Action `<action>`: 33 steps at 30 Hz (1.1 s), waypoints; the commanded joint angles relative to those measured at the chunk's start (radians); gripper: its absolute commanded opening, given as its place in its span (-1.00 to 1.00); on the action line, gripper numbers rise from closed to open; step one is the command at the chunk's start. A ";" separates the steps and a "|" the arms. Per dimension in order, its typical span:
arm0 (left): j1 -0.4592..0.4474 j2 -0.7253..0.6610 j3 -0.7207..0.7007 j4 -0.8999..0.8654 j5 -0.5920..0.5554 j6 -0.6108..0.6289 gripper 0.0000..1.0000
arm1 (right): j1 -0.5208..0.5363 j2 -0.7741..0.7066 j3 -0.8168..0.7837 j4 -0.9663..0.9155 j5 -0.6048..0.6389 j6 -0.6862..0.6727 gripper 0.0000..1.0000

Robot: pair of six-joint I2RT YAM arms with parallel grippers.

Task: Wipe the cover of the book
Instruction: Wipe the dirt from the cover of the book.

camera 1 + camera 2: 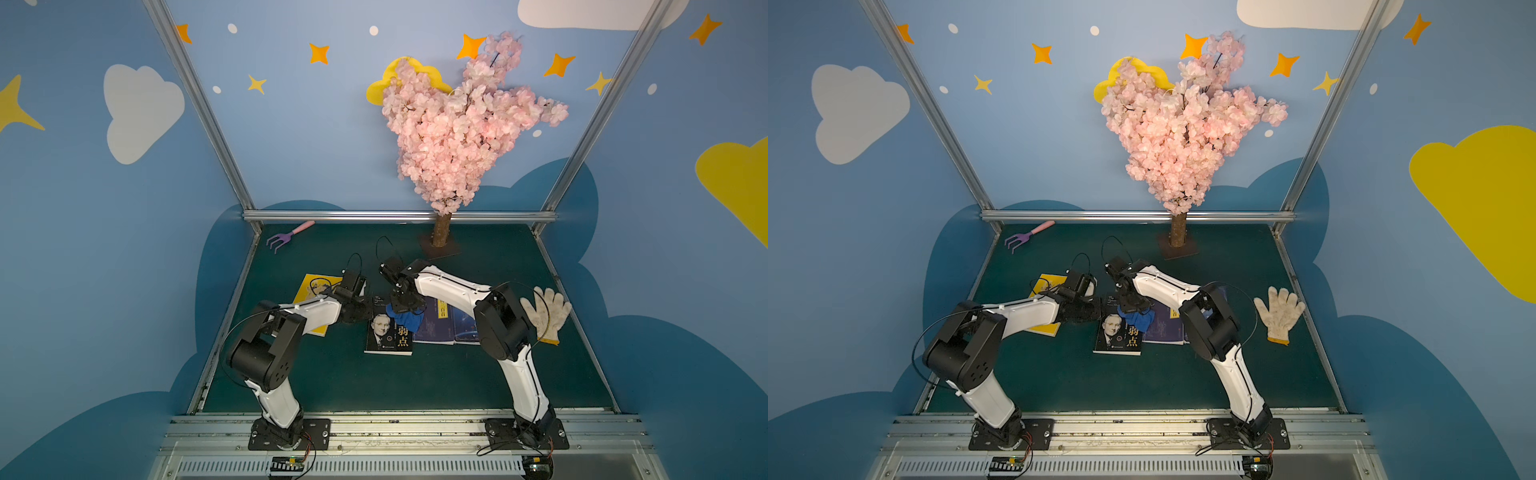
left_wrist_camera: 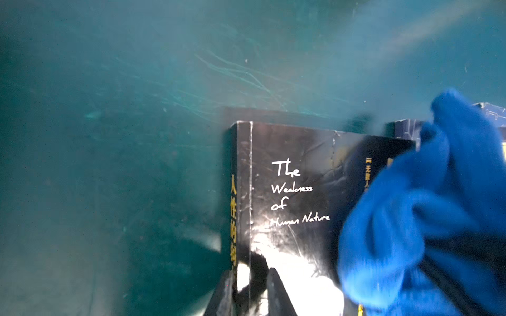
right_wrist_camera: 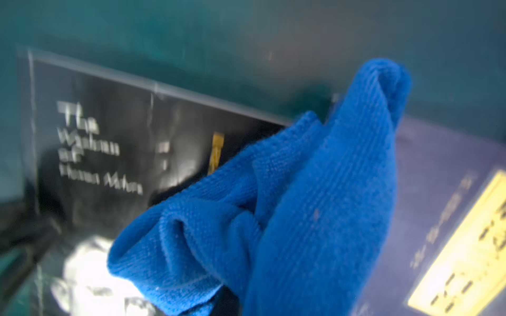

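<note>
The book (image 1: pixel 384 336) (image 1: pixel 1115 336) is black with a man's portrait and lies flat on the green table in both top views. Its cover reads "The Weakness of Human Nature" (image 2: pixel 295 191) (image 3: pixel 109 136). My left gripper (image 1: pixel 361 311) (image 2: pixel 250 287) is at the book's spine edge, its jaws narrowed on that edge, one finger beside the spine and the other on the cover. A bunched blue cloth (image 1: pixel 405 319) (image 2: pixel 410 219) (image 3: pixel 301 205) rests on the cover's far right corner, with my right gripper (image 1: pixel 402 309) shut on it. The cloth hides that gripper's fingers.
A dark blue book (image 1: pixel 444 324) lies right of the black one, touching the cloth. A yellow book (image 1: pixel 309 291) lies under my left arm. Further off are a white glove (image 1: pixel 544 311) at the right, a purple rake (image 1: pixel 286 237) at the back left and a blossom tree (image 1: pixel 442 232) at the back.
</note>
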 commanded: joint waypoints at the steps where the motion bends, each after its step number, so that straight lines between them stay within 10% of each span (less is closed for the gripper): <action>1: -0.007 0.047 -0.024 -0.069 0.034 0.007 -0.58 | -0.002 0.077 0.019 -0.071 -0.043 -0.011 -1.00; 12: 0.001 0.051 -0.002 -0.092 0.032 0.016 -0.61 | 0.124 -0.129 -0.313 0.023 -0.088 0.007 -1.00; 22: 0.003 0.039 -0.019 -0.060 0.001 0.038 -0.62 | -0.053 0.084 -0.019 -0.091 -0.146 -0.038 -1.00; 33: 0.009 0.039 -0.029 -0.058 0.017 0.025 -0.63 | 0.170 -0.075 -0.376 0.019 -0.101 0.088 -1.00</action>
